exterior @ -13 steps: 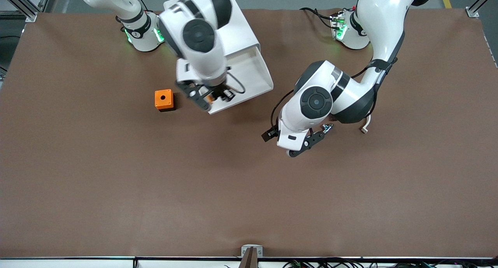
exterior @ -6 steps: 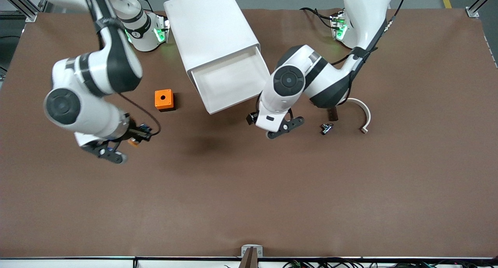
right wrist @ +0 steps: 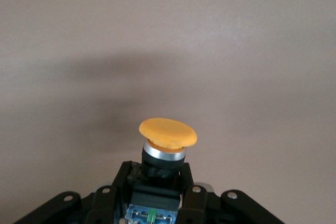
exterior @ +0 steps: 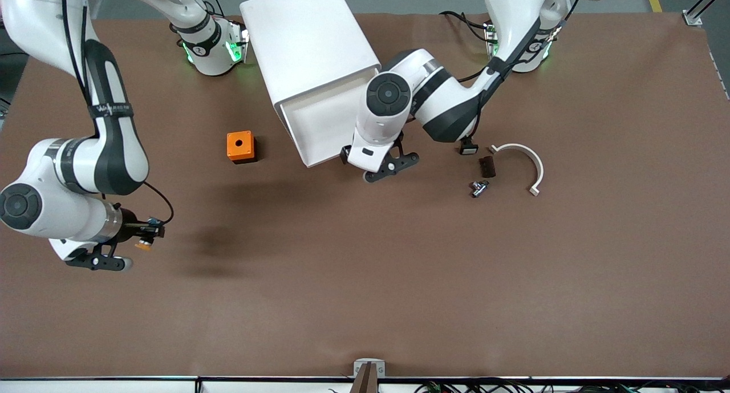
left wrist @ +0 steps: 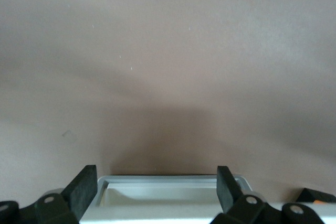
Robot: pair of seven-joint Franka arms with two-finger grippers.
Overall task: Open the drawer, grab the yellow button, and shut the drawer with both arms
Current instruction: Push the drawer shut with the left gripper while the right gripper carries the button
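**Button in the right gripper, drawer open**

The button (right wrist: 167, 139) is held between the fingers of the right gripper (exterior: 137, 239), which are clamped on its black body; the round orange cap sticks out past the fingertips. In the front view the button (exterior: 144, 245) is a small orange spot at the tip of this gripper. The gripper hangs over bare brown table (exterior: 365, 279) at the right arm's end, above a part of the table nearer to the front camera than the orange box (exterior: 240, 146).

The drawer (exterior: 322, 122) is pulled out of the white cabinet (exterior: 308, 42), and its white inside shows. The left gripper (exterior: 381, 166) is at the front edge of the drawer, at the corner toward the left arm's end. In the left wrist view its two fingers (left wrist: 84, 191) are spread apart, and the drawer's front rim (left wrist: 168, 182) lies between them; I cannot tell if they touch it.

Toward the left arm's end of the table lie a white curved piece (exterior: 536, 159), a small dark block (exterior: 486, 166) beside it, and a small metal part (exterior: 478, 187) a little nearer to the front camera.
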